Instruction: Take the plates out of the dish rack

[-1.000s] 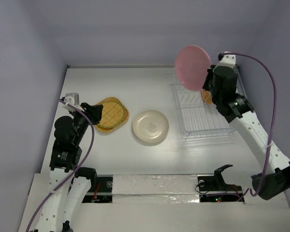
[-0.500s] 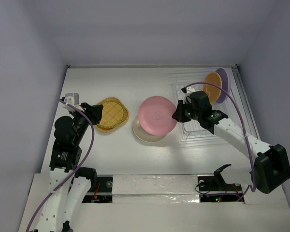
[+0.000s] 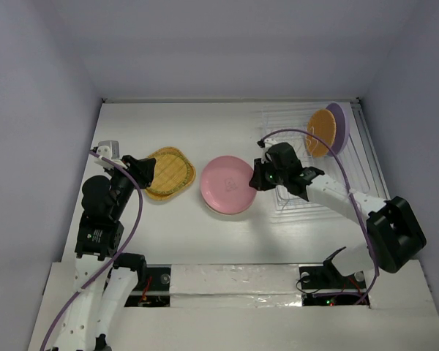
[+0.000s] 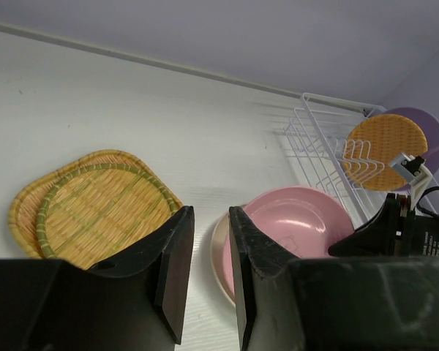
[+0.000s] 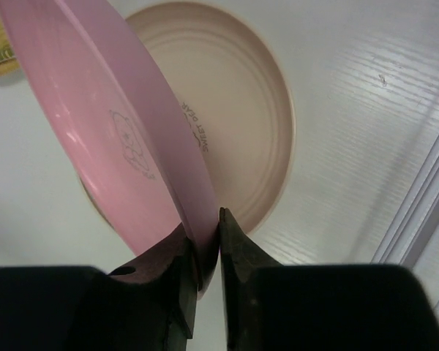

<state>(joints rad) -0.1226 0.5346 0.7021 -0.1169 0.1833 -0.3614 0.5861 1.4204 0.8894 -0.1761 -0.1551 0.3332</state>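
Note:
My right gripper (image 3: 257,178) is shut on the right rim of the round pink plate (image 3: 229,183), which is tilted low over the round cream plate (image 3: 214,208) at mid-table. The right wrist view shows the pink rim (image 5: 124,124) pinched between my fingers (image 5: 208,219), with the cream plate (image 5: 234,110) beneath. A round orange plate (image 3: 322,131) and a purple plate (image 3: 340,121) stand in the back of the white wire dish rack (image 3: 307,183). My left gripper (image 3: 148,172) is slightly open and empty beside the stacked tan-orange (image 4: 29,212) and yellowish (image 4: 102,216) rounded-square plates.
The rack (image 4: 311,131) stands at the right side of the table, near the right wall. The woven square plates (image 3: 168,172) lie at the left. Grey walls close in the back and sides.
My right arm has carried the pink plate from high above the rack down and left to the cream plate, and lowered it further in the last half second. My left arm has not moved.

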